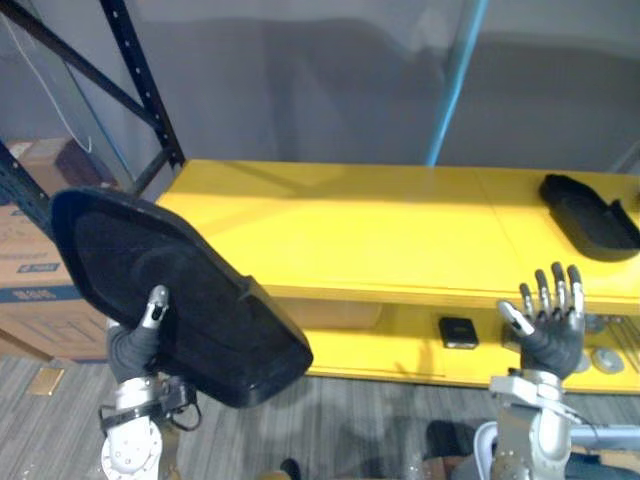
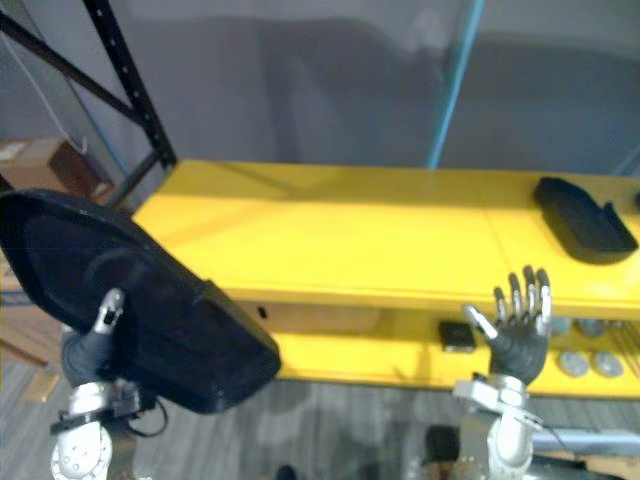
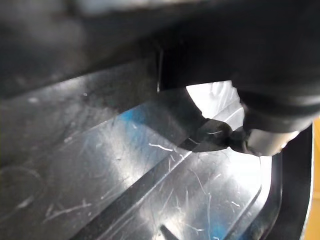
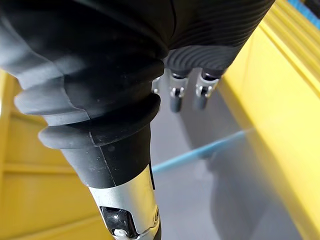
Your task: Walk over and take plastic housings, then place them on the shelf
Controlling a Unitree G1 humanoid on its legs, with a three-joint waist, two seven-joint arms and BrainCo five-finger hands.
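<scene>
The left hand (image 1: 135, 345) is raised at the left, in front of the shelf (image 1: 380, 225). Its thumb lies on the broad face of the held housing (image 1: 200, 310), and the other fingers are hidden behind the part, so the hand grips it from below. This large black housing is tilted. Its long axis goes from the wide, rounded end, high at the left, down to the narrower end at the right, which points toward the lower front of the shelf. It stays in the air before the shelf's front left corner and does not touch the shelf.

The right hand (image 1: 548, 325) is up before the front edge of the shelf, near its right end, fingers straight and spread wide, holding nothing.

The yellow top of the shelf is free from its left edge to past the middle. A second housing (image 1: 590, 215) lies flat near the right end.

On the lower level there are a small black box (image 1: 458, 331) and round metal parts (image 1: 605, 358). A cardboard box (image 1: 30, 270) stands left of the shelf.
</scene>
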